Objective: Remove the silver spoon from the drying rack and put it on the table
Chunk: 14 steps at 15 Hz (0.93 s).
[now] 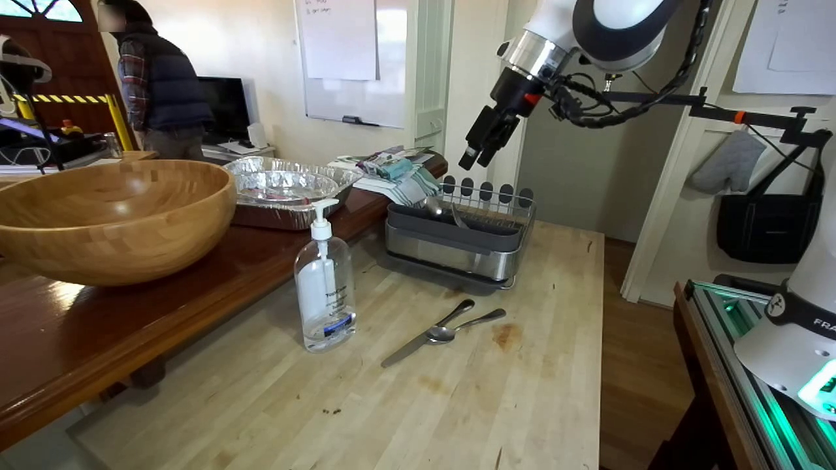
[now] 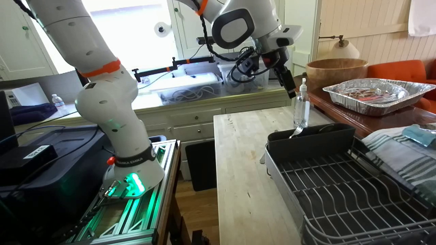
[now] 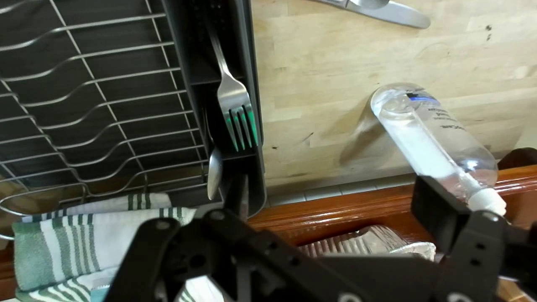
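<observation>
The rack [image 1: 454, 258] stands at one end of the table [image 1: 516, 405], by the corner where that end meets the edge along the counter [image 1: 228, 274]. The spoon [image 3: 215, 174] is in the rack, leaning in the dark caddy [image 1: 450, 230] with its head raised and its handle running down out of sight; I cannot tell which compartment it stands in. A fork [image 3: 235, 96] leans in the same caddy, tines up, the visible parts of the two apart. The hand [image 1: 475, 160] hangs in the air, higher than the rack, tilted, its fingers pointing down; in the wrist view they are spread well apart. The arm [image 2: 119, 102] rises from a stand [image 2: 155, 200] beside the edge opposite the counter. On the table, between the rack and the opposite end, a knife [image 1: 405, 350] lies flat, and another spoon [image 1: 441, 335] lies across it, head over the blade. The bottle [image 1: 325, 294] stands upright by the edge along the counter, pump on top, near the tip of the knife. Past that edge the counter carries a bowl [image 1: 117, 251], trays [image 1: 281, 219] and a striped towel [image 2: 402, 160], the towel nearest the rack's corner and the bowl farthest from it. In an exterior view a person [image 1: 163, 85] stands in the background, well apart from the table
</observation>
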Available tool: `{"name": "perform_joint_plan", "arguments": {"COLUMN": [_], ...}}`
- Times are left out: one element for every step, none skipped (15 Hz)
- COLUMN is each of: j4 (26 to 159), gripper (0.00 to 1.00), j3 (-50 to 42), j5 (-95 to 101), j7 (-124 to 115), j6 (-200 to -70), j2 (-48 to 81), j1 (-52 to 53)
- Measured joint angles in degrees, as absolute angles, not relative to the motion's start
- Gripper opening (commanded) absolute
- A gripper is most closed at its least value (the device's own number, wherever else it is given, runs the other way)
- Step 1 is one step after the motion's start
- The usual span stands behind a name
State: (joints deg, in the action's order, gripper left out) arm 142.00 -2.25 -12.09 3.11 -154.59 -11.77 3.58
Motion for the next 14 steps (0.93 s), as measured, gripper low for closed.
{"name": "perform_joint_plan", "arguments": {"j4": [141.12, 140.17, 139.15, 138.09, 137.02, 136.0, 134.94, 133.94, 133.04, 132.15, 131.35, 130.52, 129.76, 128.99], "gripper": [1.0, 1.0, 1.0, 1.0, 1.0, 1.0, 1.0, 1.0, 1.0, 1.0, 1.0, 1.0, 1.0, 1.0], "j3": [-2.43, -2.62, -2.75, -2.86, -2.91, -2.92, -2.92, -2.91, -2.9, -2.89, -2.88, -2.87, -2.85, -2.85], "j5": [-12.17, -12.19, -12.21, -12.21, -12.21, -12.21, -12.2, -12.15, -12.09, -12.01, -11.87, -11.79, -11.7, -11.67], "j7": [3.29, 3.32, 3.32, 3.33, 3.32, 3.32, 3.32, 3.31, 3.29, 3.26, 3.21, 3.15, 3.06, 2.94], "j6": [-155.11, -155.45, -155.57, -155.61, -155.62, -155.62, -155.62, -155.62, -155.62, -155.62, -155.62, -155.62, -155.62, -155.62], "j2": [-10.46, -9.08, -7.67, -6.28, -4.83, -3.42, -2.02, -0.69, 0.53, 1.65, 2.67, 3.68, 4.62, 5.54], "j1": [3.53, 3.48, 3.36, 3.19, 2.93, 2.61, 2.25, 1.9, 1.6, 1.34, 1.11, 0.92, 0.73, 0.56]}}
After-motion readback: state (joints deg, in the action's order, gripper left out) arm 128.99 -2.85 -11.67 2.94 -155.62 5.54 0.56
